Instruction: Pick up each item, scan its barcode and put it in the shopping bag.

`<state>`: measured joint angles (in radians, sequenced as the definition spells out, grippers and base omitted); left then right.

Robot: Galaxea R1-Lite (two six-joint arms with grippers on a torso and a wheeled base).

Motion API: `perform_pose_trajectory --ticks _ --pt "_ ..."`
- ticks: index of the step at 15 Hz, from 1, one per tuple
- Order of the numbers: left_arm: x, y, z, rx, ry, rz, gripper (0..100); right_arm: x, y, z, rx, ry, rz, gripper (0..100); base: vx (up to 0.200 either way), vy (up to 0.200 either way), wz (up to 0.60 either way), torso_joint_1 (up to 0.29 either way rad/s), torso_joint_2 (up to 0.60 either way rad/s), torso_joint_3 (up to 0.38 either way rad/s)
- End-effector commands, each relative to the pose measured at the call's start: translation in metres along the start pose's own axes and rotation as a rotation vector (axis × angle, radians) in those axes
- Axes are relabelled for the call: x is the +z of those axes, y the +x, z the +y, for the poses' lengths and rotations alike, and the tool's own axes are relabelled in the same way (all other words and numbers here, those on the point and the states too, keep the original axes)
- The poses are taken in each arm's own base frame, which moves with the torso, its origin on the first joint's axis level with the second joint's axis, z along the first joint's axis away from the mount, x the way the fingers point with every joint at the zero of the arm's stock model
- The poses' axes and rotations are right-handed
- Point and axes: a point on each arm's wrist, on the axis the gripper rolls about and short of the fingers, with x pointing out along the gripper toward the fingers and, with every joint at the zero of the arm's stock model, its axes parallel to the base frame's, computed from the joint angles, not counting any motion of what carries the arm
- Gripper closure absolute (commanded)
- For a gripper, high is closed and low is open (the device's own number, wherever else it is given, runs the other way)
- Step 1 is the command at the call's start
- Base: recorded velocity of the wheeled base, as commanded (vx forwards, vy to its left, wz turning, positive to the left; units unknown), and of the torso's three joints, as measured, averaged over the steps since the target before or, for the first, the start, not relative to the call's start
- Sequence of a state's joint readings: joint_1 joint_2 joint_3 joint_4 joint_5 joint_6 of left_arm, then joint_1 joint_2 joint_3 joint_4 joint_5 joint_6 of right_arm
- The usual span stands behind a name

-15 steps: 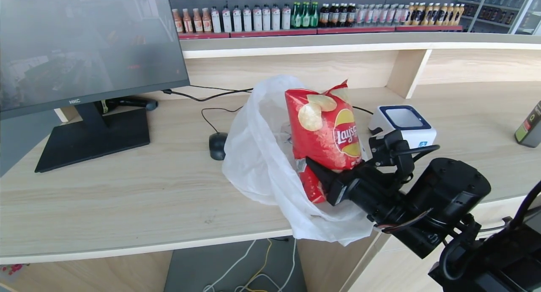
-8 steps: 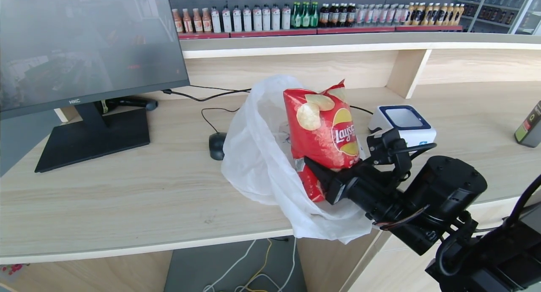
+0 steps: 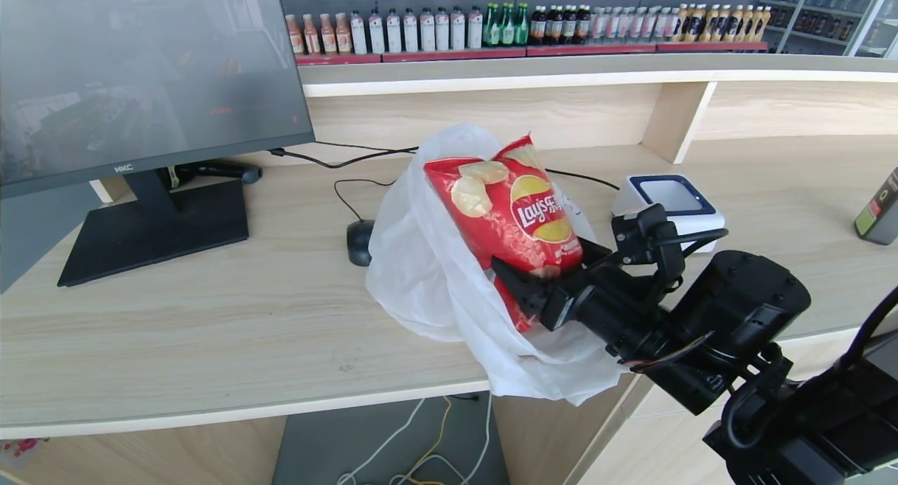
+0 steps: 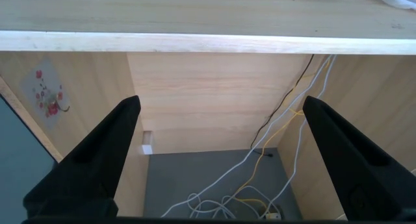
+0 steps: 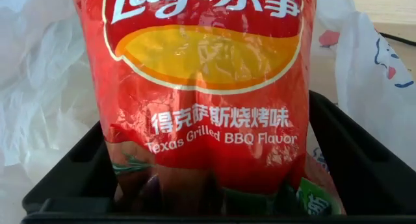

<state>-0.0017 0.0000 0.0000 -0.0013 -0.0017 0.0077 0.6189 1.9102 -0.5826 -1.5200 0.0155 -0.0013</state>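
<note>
We start with the table (image 3: 210, 330), a long pale wood top with a dark monitor (image 3: 140, 71) at its left end. Near the middle, at the front edge, slumps the white shopping bag (image 3: 421, 274), with its mouth open upward and toward the robot.

The red chip bag (image 3: 505, 218) stands in that mouth, and thin plastic lies around its lower part on the left and behind it. Its long axis rises from the right end effector (image 3: 551, 271) up and away, leaning toward the robot's left. The right end effector is open around the packet's lower end, one jaw on each side, as the right wrist view shows (image 5: 208, 191). We judge that the coming move turns on this: the packet already lies ahead of the open jaws and above the bag's hollow, so it needs only to go down along its own axis.

The scanner (image 3: 666, 197) sits just to the right of the shopping bag, window up. The left end effector (image 4: 221, 104) hangs below the table edge with its fingers wide apart, holding nothing, well away from the goods, so the right arm is the nearer one. A mouse (image 3: 360, 241) lies just left of the shopping bag.

The packet carries a round logo and a flavour line in two scripts, which we leave unread.
</note>
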Motion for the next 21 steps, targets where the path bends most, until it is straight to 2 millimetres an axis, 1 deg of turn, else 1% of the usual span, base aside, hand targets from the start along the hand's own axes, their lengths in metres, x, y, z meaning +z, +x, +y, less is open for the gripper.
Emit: perform_pose_trajectory --ticks 1,3,4,7,10,12,13,14,17,21 --pt "0.000 0.000 0.000 0.000 0.000 0.000 0 0.013 -0.005 0.000 -0.001 -0.001 -0.038 0 0.000 0.000 0.00 0.000 0.00 0.000" --pt "0.000 0.000 0.000 0.002 -0.002 0.000 0 0.024 -0.009 0.000 -0.001 -0.001 -0.068 0 0.000 0.000 0.00 0.000 0.00 0.000" --pt "0.000 0.000 0.000 0.000 0.000 0.000 0 0.026 -0.011 0.000 -0.001 -0.002 -0.075 0 0.000 0.000 0.00 0.000 0.00 0.000" --pt "0.000 0.000 0.000 0.000 0.002 0.000 0 0.039 -0.024 0.000 -0.001 -0.007 -0.102 0 0.000 0.000 0.00 0.000 0.00 0.000" --pt "0.000 0.000 0.000 0.000 0.002 0.000 0 0.058 -0.042 0.000 -0.003 -0.012 -0.148 0 0.000 0.000 0.00 0.000 0.00 0.000" --pt "0.000 0.000 0.000 0.000 0.002 0.000 0 0.065 -0.057 0.001 -0.005 -0.013 -0.162 0 0.000 0.000 0.00 0.000 0.00 0.000" --pt "0.000 0.000 0.000 0.000 0.002 0.000 0 0.067 -0.062 0.001 -0.007 -0.021 -0.167 0 -0.200 0.000 0.00 -0.002 0.00 -0.002" --pt "0.000 0.000 0.000 0.000 0.002 0.000 0 0.068 -0.064 0.000 -0.009 -0.021 -0.167 0 -0.200 0.000 0.00 0.007 0.01 0.002" --pt "0.000 0.000 0.000 0.000 0.000 0.000 0 0.067 -0.060 0.000 -0.007 -0.023 -0.168 0 -0.200 0.000 0.00 0.006 0.01 -0.002" --pt "0.000 0.000 0.000 0.000 0.005 0.000 0 0.068 -0.058 0.001 -0.004 -0.041 -0.173 0 0.000 0.000 0.00 0.000 0.00 0.000"
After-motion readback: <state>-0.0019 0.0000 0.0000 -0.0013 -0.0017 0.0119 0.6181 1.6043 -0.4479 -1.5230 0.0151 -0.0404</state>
